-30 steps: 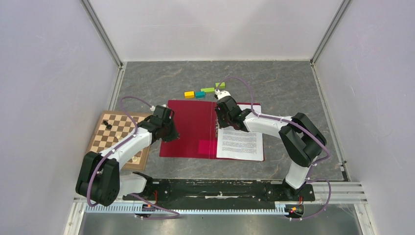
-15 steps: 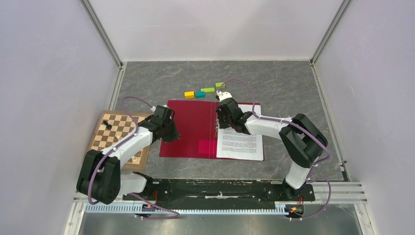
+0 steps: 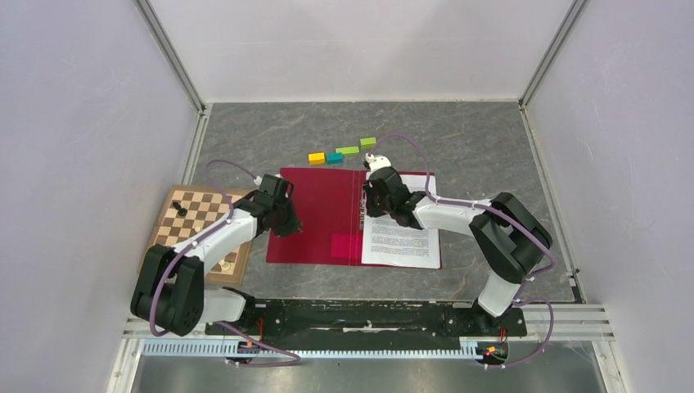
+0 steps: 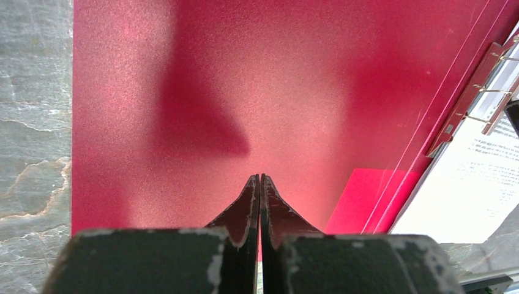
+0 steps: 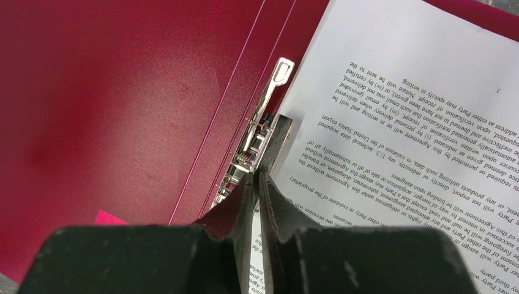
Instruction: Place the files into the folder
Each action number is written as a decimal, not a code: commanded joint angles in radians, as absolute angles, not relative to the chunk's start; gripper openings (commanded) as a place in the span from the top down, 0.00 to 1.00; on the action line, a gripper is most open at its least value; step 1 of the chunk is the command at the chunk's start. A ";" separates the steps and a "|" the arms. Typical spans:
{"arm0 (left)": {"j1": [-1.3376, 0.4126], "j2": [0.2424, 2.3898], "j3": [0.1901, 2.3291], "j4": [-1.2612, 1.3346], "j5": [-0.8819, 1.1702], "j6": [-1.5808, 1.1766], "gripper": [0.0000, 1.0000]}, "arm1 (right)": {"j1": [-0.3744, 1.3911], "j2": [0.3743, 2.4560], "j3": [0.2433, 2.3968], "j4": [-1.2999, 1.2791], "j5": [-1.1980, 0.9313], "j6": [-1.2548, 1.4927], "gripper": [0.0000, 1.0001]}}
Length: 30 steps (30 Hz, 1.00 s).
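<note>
A crimson-red folder (image 3: 315, 214) lies open and flat in the middle of a grey marbled table (image 3: 483, 143), seen from above, with its spine running front to back. The files (image 3: 403, 241), a thin stack of white sheets covered in small dark print, rest on the folder's right half. Their left edge sits against the metal clip (image 5: 262, 125) at the spine. A brighter pink rectangle (image 3: 345, 246) shows on the inside of the left half, near the spine at the front. The left gripper (image 4: 258, 180) is clenched, its two dark fingers pressed together with nothing between them. Its tips are over the bare left half of the folder near the outer edge, and whether they touch the surface cannot be told. The right gripper (image 5: 256, 179) reaches in from the right, with its fingers drawn nearly together and only a thin slit left. Its tips are at the spring part of the clip, right where the paper's edge meets it, and whether they pinch any part of the clip cannot be told. To the left of the folder, partly under the left arm, lies a wooden chessboard (image 3: 190, 229) with a dark piece (image 3: 182, 211) standing on it. Behind the folder, a yellow block (image 3: 317, 158), a teal block (image 3: 334, 157) and two green blocks (image 3: 348, 151) lie in a loose row.
</note>
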<state>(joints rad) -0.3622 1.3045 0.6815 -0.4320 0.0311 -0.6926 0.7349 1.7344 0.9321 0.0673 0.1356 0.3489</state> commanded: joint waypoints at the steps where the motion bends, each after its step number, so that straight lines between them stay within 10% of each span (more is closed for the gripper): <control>1: -0.362 1.315 0.728 -0.399 0.040 -0.703 0.98 | 0.741 1.733 0.900 0.024 0.104 0.350 0.90; 30: -0.447 1.389 0.619 -0.278 0.033 -0.965 0.98 | 0.772 1.752 0.922 -0.030 0.256 0.289 0.81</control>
<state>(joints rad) -0.4370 1.3819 0.6216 -0.3241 0.0299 -0.9131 0.7753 1.7451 0.9268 -0.0399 0.2264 0.3134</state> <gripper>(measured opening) 0.032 0.184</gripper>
